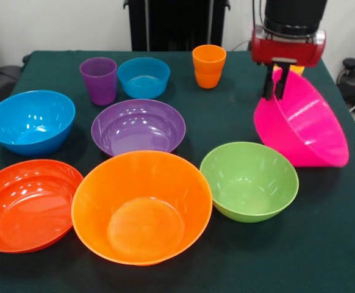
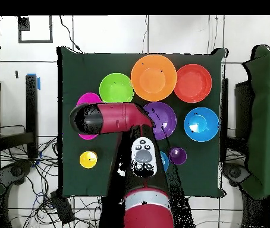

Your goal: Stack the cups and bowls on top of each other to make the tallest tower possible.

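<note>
No brand, label or writing can be read on any of the pieces or on the arm.

The red and black gripper point(image 1: 276, 82) hangs over the right side of the dark green table cloth point(image 1: 348, 244) with its two dark fingers point(image 1: 268, 82) close together, pinching the upper rim of the large glossy pink plastic bowl point(image 1: 305, 131). That bowl is tipped steeply on its side, mouth facing right and up; whether its lower edge rests on the cloth is hard to judge from the front view. In the overhead view the arm covers most of it, leaving only slivers of pink.

Nothing is stacked. The large glossy orange plastic bowl point(image 1: 142, 206) sits at the front centre, touching or nearly touching the shallow red-orange bowl point(image 1: 25, 204) on its left and the green bowl point(image 1: 249, 180) on its right. Behind it lies the purple bowl point(image 1: 138, 127), and to the left the blue bowl point(image 1: 30, 121). In the back row stand the purple tapered plastic cup point(image 1: 99, 80), the small low blue bowl point(image 1: 144, 77) just beside it, and the orange cup point(image 1: 208, 66). The yellow cup point(image 2: 88, 159) stands apart, seen plainly only from above.
</note>
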Controlling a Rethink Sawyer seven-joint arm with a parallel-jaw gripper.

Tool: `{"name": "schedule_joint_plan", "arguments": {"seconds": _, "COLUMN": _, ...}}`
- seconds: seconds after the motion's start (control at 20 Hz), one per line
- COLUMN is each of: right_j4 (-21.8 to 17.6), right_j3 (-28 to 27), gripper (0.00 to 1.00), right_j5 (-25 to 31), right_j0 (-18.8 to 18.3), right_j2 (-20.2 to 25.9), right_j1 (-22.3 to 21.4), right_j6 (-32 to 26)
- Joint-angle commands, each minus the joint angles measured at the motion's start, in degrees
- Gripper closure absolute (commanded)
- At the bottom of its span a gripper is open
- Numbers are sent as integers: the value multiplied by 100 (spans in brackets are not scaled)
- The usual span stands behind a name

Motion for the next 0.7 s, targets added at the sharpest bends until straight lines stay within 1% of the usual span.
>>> {"name": "schedule_joint_plan", "arguments": {"seconds": 0.05, "right_j4": -194, "right_j3": 632, "gripper": 100, "right_j5": 521, "right_j0": -188, "right_j2": 492, "right_j1": -505, "right_j6": -428}}
{"name": "schedule_joint_plan", "arguments": {"seconds": 0.15, "right_j4": -199, "right_j3": 666, "gripper": 100, "right_j5": 582, "right_j0": -231, "right_j2": 535, "right_j1": -563, "right_j6": -458}}
{"name": "schedule_joint_plan", "arguments": {"seconds": 0.3, "right_j4": -234, "right_j3": 707, "gripper": 100, "right_j5": 515, "right_j0": -275, "right_j2": 583, "right_j1": -544, "right_j6": -442}}
{"name": "schedule_joint_plan", "arguments": {"seconds": 0.7, "right_j4": -292, "right_j3": 623, "gripper": 100, "right_j5": 438, "right_j0": -271, "right_j2": 616, "right_j1": -395, "right_j6": -372}}
